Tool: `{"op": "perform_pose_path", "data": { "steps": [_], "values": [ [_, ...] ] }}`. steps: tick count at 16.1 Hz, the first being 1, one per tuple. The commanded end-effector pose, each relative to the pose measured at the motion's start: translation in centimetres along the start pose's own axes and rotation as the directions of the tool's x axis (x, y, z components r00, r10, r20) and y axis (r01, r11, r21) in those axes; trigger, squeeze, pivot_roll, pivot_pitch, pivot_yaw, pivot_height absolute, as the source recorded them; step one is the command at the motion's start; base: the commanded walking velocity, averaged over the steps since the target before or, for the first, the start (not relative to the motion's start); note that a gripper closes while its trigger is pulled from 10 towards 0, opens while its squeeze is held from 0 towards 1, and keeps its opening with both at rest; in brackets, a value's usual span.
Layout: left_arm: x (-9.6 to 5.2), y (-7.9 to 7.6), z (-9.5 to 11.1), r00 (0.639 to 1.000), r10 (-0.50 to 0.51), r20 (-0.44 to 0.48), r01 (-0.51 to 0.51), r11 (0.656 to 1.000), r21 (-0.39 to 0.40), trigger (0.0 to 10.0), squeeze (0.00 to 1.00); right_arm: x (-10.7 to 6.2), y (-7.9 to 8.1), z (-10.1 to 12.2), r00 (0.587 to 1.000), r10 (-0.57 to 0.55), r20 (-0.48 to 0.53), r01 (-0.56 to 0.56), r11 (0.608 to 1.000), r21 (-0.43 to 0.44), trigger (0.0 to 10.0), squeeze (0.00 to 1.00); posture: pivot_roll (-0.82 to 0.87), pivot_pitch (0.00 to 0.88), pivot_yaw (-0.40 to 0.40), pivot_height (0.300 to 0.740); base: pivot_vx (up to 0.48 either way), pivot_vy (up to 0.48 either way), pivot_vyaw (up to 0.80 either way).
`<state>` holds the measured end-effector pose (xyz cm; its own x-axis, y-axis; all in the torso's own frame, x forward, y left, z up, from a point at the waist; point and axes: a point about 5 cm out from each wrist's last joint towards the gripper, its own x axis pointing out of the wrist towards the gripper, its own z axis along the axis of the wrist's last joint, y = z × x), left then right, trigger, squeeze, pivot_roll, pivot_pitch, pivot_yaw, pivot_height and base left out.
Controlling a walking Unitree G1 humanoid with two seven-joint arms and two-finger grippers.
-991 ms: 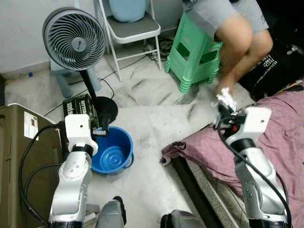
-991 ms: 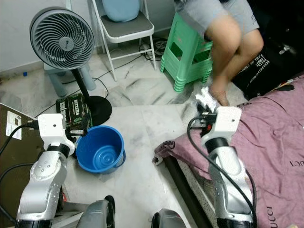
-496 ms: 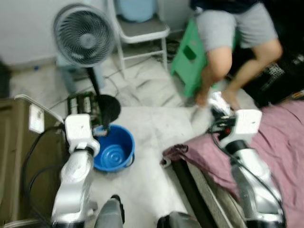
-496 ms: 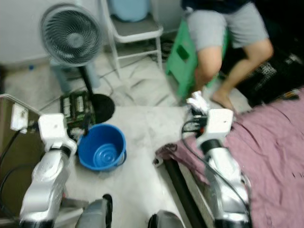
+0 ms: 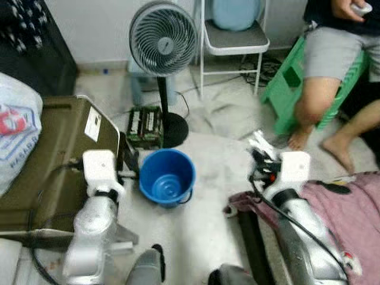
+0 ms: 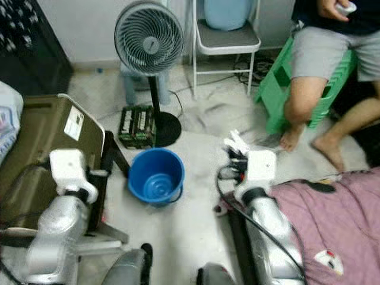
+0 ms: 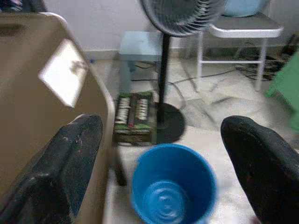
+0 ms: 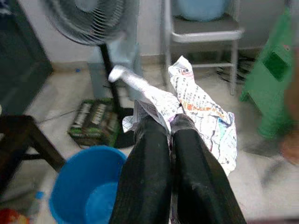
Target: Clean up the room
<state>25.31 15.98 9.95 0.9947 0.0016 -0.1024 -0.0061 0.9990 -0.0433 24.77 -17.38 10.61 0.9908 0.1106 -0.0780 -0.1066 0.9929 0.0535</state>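
Crumpled printed newspaper [image 8: 196,105] sits pinched between the closed black fingers of the right gripper [image 8: 170,128], held above the pale floor to the right of the round blue plastic bucket [image 5: 167,177], while the left gripper [image 7: 159,154] hangs spread wide near that bucket.

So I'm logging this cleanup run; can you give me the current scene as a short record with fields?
right gripper: shut on crumpled paper, raised above the floor, right of the bucket
left gripper: open, holding nothing, facing the bucket
bucket: blue, upright on the floor between the arms
fan: standing behind the bucket
person: seated on green stool
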Motion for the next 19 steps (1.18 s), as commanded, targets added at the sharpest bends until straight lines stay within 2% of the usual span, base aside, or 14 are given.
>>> {"op": "perform_pose_path", "data": {
  "steps": [1, 7, 10, 15, 19],
  "values": [
    [-0.14, -0.19, 0.0, 1.0, -0.024, -0.005, 0.024, 1.0, 0.006, 10.0, 0.0, -0.28, -0.57, -0.4, 0.999, -0.038, -0.02, 0.038, 0.999, -0.003, 10.0, 0.0, -0.04, 0.201, -0.036, 0.74, 0.0, 0.0, 0.0],
    [-0.57, -0.58, 0.24, 0.998, -0.068, 0.005, 0.069, 0.998, -0.002, 10.0, 0.0, -0.66, 0.08, -0.73, 1.0, -0.011, -0.026, 0.011, 1.0, -0.003, 10.0, 0.0, -0.04, 0.221, -0.037, 0.74, 0.0, 0.0, 0.0],
    [-0.71, -0.67, 0.24, 0.997, -0.071, 0.005, 0.071, 0.997, -0.005, 10.0, 0.0, -0.61, 0.22, -0.66, 1.0, -0.002, -0.024, 0.002, 1.0, -0.001, 10.0, 0.0, -0.04, 0.223, -0.042, 0.74, 0.0, 0.0, 0.73],
    [-0.79, -0.82, 0.18, 0.997, -0.073, 0.002, 0.073, 0.997, -0.011, 10.0, 0.0, -0.61, 0.08, -0.64, 1.0, -0.003, -0.028, 0.003, 1.0, -0.009, 10.0, 0.0, -0.04, 0.226, -0.042, 0.74, 0.0, 0.0, 0.0],
    [-0.74, -0.97, 0.22, 0.997, -0.079, 0.005, 0.079, 0.997, -0.012, 10.0, 0.0, -0.65, 0.11, -0.74, 0.999, 0.001, -0.033, -0.002, 1.0, -0.012, 10.0, 0.0, -0.04, 0.224, -0.045, 0.74, 0.274, 0.0, 0.0]
  ]
}}
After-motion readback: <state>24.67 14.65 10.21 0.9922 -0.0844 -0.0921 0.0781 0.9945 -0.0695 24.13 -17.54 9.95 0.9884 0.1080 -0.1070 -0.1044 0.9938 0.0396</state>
